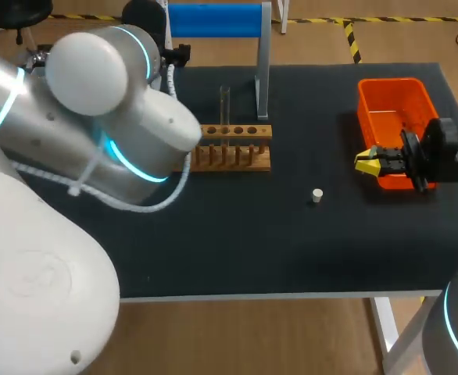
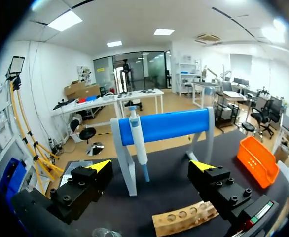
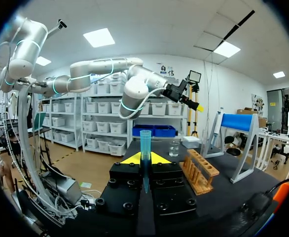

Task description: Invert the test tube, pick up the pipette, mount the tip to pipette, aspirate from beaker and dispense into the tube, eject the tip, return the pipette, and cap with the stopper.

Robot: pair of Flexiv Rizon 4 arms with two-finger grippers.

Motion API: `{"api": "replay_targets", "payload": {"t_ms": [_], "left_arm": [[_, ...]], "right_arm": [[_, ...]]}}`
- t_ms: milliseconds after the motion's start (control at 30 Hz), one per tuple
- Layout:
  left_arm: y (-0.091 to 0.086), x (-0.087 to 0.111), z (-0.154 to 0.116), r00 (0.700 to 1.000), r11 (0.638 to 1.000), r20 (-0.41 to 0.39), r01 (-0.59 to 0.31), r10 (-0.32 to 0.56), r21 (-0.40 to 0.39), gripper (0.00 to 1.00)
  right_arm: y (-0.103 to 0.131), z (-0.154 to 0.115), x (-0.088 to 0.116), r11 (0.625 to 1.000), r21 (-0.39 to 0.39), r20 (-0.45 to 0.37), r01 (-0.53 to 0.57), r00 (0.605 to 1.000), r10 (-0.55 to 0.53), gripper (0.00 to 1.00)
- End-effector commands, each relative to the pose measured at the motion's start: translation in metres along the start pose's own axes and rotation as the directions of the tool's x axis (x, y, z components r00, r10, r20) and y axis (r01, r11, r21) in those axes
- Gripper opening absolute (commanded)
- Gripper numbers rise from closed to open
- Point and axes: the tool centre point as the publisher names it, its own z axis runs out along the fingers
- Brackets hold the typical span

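My left gripper [image 2: 152,169] stands open, facing the white-and-blue pipette [image 2: 137,139] that hangs on the blue-barred stand [image 2: 169,125]; the pipette is ahead of the fingers, not between them. My right gripper [image 3: 144,159] is shut on a clear blue pipette tip [image 3: 145,148], which stands upright between its fingers. In the head view the right gripper [image 1: 368,162] hovers beside the orange bin [image 1: 394,103]. A glass test tube [image 1: 224,108] stands upright in the wooden rack [image 1: 235,148]. The small white stopper [image 1: 316,195] lies on the black table. The beaker [image 3: 174,148] sits to the left of the rack.
My left arm's bulky body [image 1: 119,117] covers the table's left part in the head view. The stand's grey post [image 1: 262,66] rises behind the rack. The table's front edge [image 1: 276,295] runs below the stopper.
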Motion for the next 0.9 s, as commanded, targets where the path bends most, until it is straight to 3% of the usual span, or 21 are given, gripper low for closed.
{"api": "replay_targets", "payload": {"t_ms": [33,467,900], "left_arm": [[0.000,0.004,0.015,0.985,1.000,0.169,0.013,-0.015,0.009,1.00],[-0.012,-0.005,0.049,0.984,0.996,0.156,0.089,-0.092,0.030,1.00],[-0.025,-0.004,0.075,0.985,0.993,0.131,0.100,-0.108,0.062,1.00]], "right_arm": [[0.000,-0.001,0.001,1.000,0.000,0.000,0.001,1.000,-0.001,0.00],[0.000,-0.001,0.001,1.000,0.000,0.000,0.001,1.000,-0.001,0.00],[0.000,-0.001,0.001,1.000,0.000,0.000,0.001,1.000,-0.001,0.00]]}}
